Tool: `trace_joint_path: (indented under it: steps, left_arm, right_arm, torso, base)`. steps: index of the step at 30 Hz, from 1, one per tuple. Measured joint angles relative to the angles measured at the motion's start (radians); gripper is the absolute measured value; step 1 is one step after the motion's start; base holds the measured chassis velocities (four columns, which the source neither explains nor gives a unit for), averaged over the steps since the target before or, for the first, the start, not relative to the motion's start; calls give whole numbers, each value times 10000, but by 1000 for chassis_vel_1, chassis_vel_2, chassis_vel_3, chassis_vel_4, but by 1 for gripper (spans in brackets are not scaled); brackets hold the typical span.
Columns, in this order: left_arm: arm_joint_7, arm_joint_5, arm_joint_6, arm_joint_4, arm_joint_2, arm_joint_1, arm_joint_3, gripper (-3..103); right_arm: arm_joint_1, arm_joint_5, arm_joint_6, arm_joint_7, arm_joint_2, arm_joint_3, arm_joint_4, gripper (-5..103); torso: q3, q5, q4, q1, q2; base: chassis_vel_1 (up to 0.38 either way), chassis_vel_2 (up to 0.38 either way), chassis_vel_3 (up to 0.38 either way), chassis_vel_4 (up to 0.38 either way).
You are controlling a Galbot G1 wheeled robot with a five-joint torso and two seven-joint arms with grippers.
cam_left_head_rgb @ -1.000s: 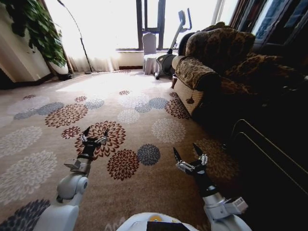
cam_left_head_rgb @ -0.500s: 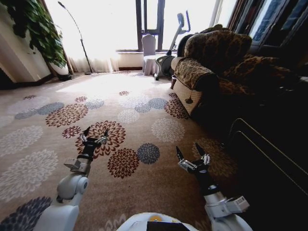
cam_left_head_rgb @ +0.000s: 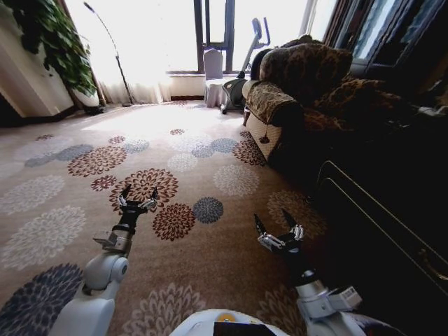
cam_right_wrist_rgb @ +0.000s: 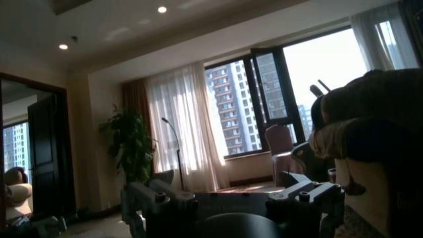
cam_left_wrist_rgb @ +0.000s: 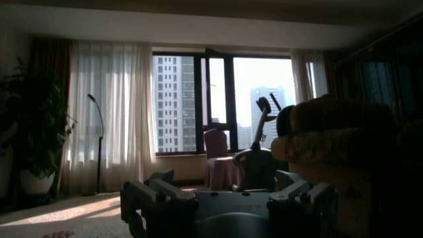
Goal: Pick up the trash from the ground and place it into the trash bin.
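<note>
Two tools hung spread and empty over the carpet (cam_left_head_rgb: 210, 266): the left tool (cam_left_head_rgb: 136, 197) at 9 o'clock, the right tool (cam_left_head_rgb: 276, 224) at 4. Since a second earlier the sofa (cam_left_head_rgb: 294, 84) had shifted left as the camera turned.

Left gripper (cam_left_wrist_rgb: 228, 191) with parted jaws before bright window (cam_left_wrist_rgb: 221, 101), exercise bike (cam_left_wrist_rgb: 259, 156), sofa (cam_left_wrist_rgb: 343, 148).

Two grippers are held out over the carpet (cam_left_head_rgb: 210, 266): the left gripper (cam_left_head_rgb: 137, 199) and the right gripper (cam_left_head_rgb: 276, 229), each with two dark fingers spread apart. The room holds one patterned sofa (cam_left_head_rgb: 301, 84), one pale chair (cam_left_head_rgb: 213, 70) by the window, one exercise bike (cam_left_head_rgb: 245, 66), one floor lamp (cam_left_head_rgb: 112, 52) and one leafy plant (cam_left_head_rgb: 49, 38). The ceiling in the right wrist view carries two lit spotlights (cam_right_wrist_rgb: 162, 9).
</note>
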Motion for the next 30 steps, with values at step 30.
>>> trace_joint_path:
  steps: [30]
  left_arm:
    - [-1, -1, 0, 0, 2, -3, 0, 100]
  right_arm:
    - [6, 60, 311, 280, -104, -39, -156, 100]
  torso:
    - [-238, 0, -2, -62, -302]
  base:
    - [54, 32, 9, 27]
